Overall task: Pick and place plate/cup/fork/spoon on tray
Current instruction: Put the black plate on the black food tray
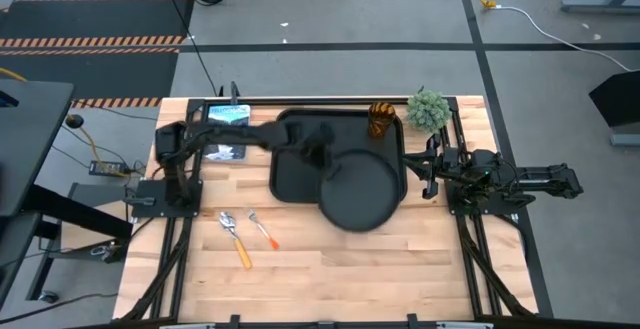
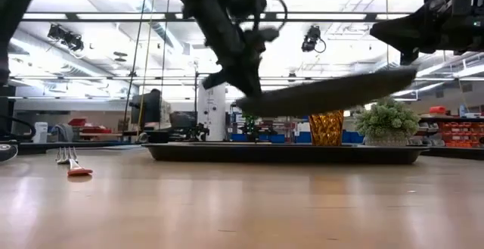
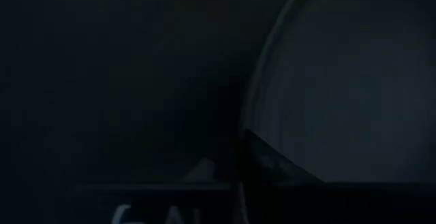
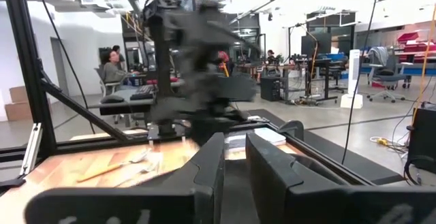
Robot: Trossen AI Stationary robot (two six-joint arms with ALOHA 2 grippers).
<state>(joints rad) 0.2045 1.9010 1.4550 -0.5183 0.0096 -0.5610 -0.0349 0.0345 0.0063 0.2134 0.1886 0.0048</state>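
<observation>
The round black plate (image 1: 362,194) hangs in the air over the near right part of the black tray (image 1: 290,184), jutting past the tray's near rim. In the low view the plate (image 2: 333,92) is tilted above the tray (image 2: 287,153). My left gripper (image 1: 324,159) is shut on the plate's edge. The amber cup (image 1: 383,119) stands in the tray's far right corner. The fork (image 1: 262,229) and the spoon (image 1: 235,239) lie on the table near the tray's left side. My right gripper (image 4: 235,163) waits at the table's right edge, narrowly open and empty. My left gripper pinches the plate's rim (image 2: 253,105) on the side toward the table's left, between its two fingers. The fingers (image 2: 243,82) come slanting down from above and from the left. The plate is lifted clear of the tray and tilted, its held edge lowest and its free edge (image 2: 404,73) highest.
A fuzzy green plant ball (image 1: 428,109) stands just right of the tray's far right corner. A blue-white packet (image 1: 228,117) lies at the far left, beside my left arm. Bare wood lies along the table's near side (image 1: 330,279).
</observation>
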